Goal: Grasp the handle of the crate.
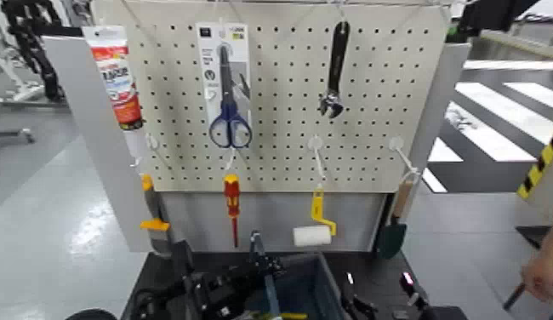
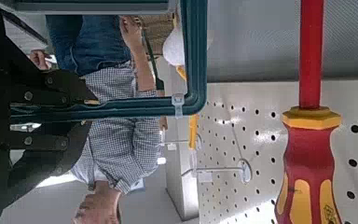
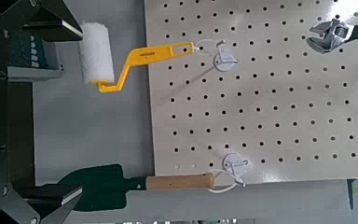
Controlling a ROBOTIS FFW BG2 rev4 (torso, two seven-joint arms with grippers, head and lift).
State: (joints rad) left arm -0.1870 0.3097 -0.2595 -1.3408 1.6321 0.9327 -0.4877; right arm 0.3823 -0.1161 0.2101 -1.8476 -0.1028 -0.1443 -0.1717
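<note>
Left tool (image 2: 86,113) apparently gripping handle (image 2: 135,109), right tool (image 3: 79,114) apart

The tube (image 1: 118,78) is hung at the left edge of the pegboard (image 1: 280,145); the scissors (image 1: 230,115) and wrench (image 1: 335,68) are hung to its right. Below the lower edge, left to right, are suspended the hand tool (image 1: 156,223), screwdriver (image 1: 232,200), roller (image 1: 314,236) and trowel (image 1: 391,237). The crate (image 1: 329,277) is positioned before them.

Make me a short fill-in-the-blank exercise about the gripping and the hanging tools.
The left gripper is closed on the ____ of the crate.
The blue-handled ____ hang on the pegboard, left of the wrench in the head view.
The white paint roller has a ____ frame.

Missing words: handle; scissors; yellow.
</note>
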